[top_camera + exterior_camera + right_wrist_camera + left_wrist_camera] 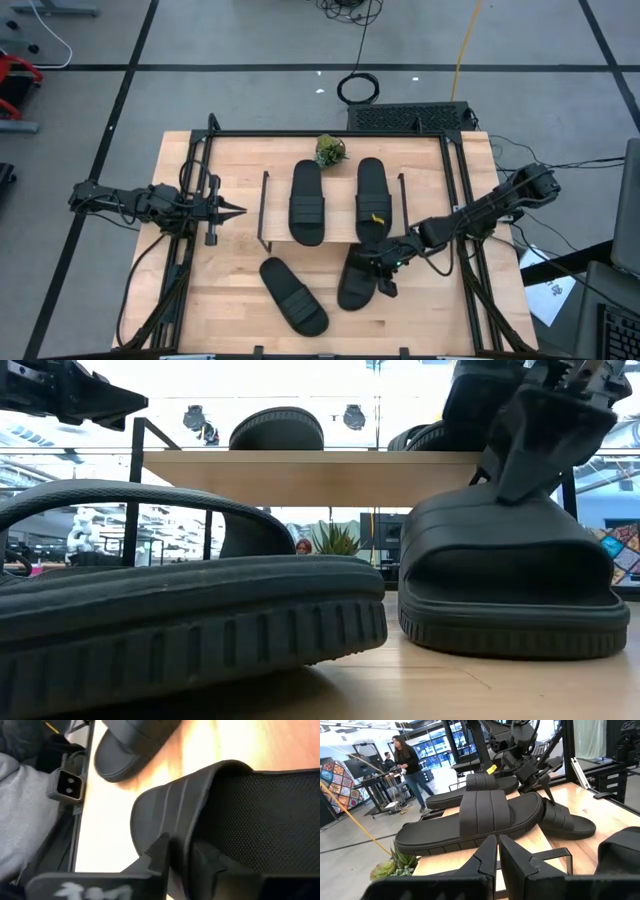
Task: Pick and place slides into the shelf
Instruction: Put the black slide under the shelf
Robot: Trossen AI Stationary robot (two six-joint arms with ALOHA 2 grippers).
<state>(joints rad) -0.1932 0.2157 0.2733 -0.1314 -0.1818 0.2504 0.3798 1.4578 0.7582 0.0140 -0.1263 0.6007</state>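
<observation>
1. Now the right hand [383, 272] is down at the near-right slide [357, 280], which lies on the worktop [230, 300] just in front of the shelf [335, 232]; in the right wrist view its fingers [159, 851] are pinched on the strap band, one outside and one tucked under it.
2. Risk one: the grip sits at the strap's edge (not its middle), so I judge the slide may swing or twist out when lifted, since its sole is long and heavy next to that thin band.
3. Risk two: the slide lies close to the shelf's front edge, so a low lift could knock its heel against the board or the wire legs and shove the shelf.
4. Risk three: the top tier already holds two slides, a left one [307, 202] and a right one [372, 199] with a small yellow tag, leaving little bare board; setting a third there could push one off.
5. A fourth slide [293, 296] lies angled on the worktop, near the gripped one, and could be brushed in passing.
6. The space under the shelf board is empty.
7. A small plant [330, 150] stands behind the shelf.
8. The left hand [236, 211] waits left of the shelf, fingers together, holding nothing.
</observation>
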